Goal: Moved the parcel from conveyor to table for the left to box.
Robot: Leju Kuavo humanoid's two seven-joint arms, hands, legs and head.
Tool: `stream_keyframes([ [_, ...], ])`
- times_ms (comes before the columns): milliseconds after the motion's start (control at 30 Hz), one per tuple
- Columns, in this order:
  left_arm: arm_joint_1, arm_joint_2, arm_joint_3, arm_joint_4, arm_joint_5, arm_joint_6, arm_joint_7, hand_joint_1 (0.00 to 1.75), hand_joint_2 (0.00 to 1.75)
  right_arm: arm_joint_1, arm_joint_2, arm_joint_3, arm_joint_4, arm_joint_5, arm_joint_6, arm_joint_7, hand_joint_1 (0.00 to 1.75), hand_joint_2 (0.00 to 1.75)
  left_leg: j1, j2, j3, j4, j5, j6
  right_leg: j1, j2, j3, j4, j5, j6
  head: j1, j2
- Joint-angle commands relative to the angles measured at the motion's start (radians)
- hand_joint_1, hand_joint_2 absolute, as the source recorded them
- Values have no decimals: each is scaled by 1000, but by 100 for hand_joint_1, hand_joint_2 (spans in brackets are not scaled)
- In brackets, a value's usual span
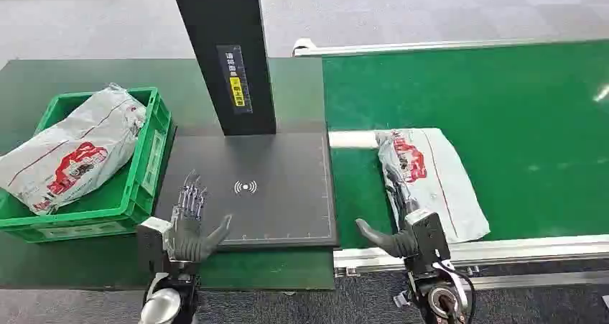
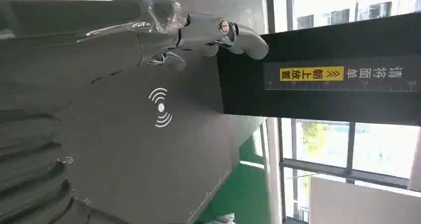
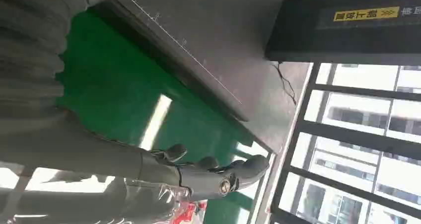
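Observation:
A grey plastic parcel (image 1: 439, 180) with red print lies on the green conveyor belt (image 1: 503, 101), near its front left corner. My right hand (image 1: 402, 220) reaches over the parcel's left edge with fingers stretched out and the thumb held apart; it grips nothing. In the right wrist view the straight fingers (image 3: 208, 172) lie just beside the parcel's shiny wrap (image 3: 149, 209). My left hand (image 1: 190, 223) hovers open over the front left of the black scanner platform (image 1: 280, 202), fingers spread. The left wrist view has its fingers (image 2: 198, 33) above the platform (image 2: 149, 149).
A green crate (image 1: 154, 148) at the left holds another grey parcel (image 1: 72, 151). A black post (image 1: 226, 51) rises behind the platform. The conveyor's metal rail (image 1: 503, 251) runs along its front edge.

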Motion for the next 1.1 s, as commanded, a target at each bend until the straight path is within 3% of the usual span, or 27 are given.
stream_keyframes([
  [33, -23, 5, 21, 35, -1, -4, 9, 0, 175, -13, -18, 5, 20, -3, 1, 1, 0, 175, 0, -1, 3, -3, 1, 0, 0, 0, 3, -3, 1, -1, 0, 0],
  [200, -28, 8, 16, 45, 0, -5, 9, 0, 175, -14, -20, 6, 25, -6, -5, 4, 0, 175, 0, -1, 1, -1, 0, 0, 0, 0, 1, -1, 0, 0, 0, 0],
  [333, -46, 9, -5, 70, 0, -11, 10, 0, 175, -68, -30, -12, 131, 100, -130, 27, 0, 175, 0, 0, 1, -1, 0, 0, 0, 0, 1, -1, 0, 0, 0, 0],
  [467, -54, 10, -11, 80, 0, -11, 9, 0, 175, -96, -32, -14, 184, 108, -134, 9, 0, 175, 0, 0, 2, -2, 1, 0, 0, 0, 3, -2, 1, 0, 0, 0],
  [567, -68, 5, -13, 95, 8, -16, 11, 0, 175, -154, -51, 14, 287, 194, -144, -12, 0, 175, 0, 0, 2, -2, 1, 0, 0, 0, 3, -2, 1, 0, 0, 0],
  [600, -74, 2, -9, 98, 11, -16, 12, 0, 175, -195, -54, 26, 359, 293, -198, 9, 0, 175, 0, 0, 2, -2, 1, 0, 0, 1, 2, -2, 1, 0, 0, 0],
  [667, -78, 0, -8, 98, 13, -17, 15, 0, 175, -236, -46, 15, 430, 314, -202, -2, 0, 175, 0, 2, 3, -2, 1, 0, 1, 2, 3, -3, 1, 0, 0, 0],
  [867, -77, 1, -8, 97, 13, -17, 15, 0, 175, -232, -45, 14, 428, 314, -203, -4, 0, 175, 0, 0, 2, -2, 1, 0, 0, 0, 2, -2, 1, 0, 0, 0],
  [967, -95, 4, -13, 117, 16, -18, 17, 0, 175, -327, -54, 28, 597, 432, -252, 70, 0, 175, 0, 1, 3, -2, 0, 0, 0, 1, 3, -2, 1, -1, 0, 0],
  [1100, -124, -9, -23, 147, 19, -29, 21, 0, 175, -475, -50, 6, 903, 464, -285, 48, 0, 175, 0, 2, 2, -1, 1, 0, 0, 2, 2, -2, 2, 0, 0, 0],
])
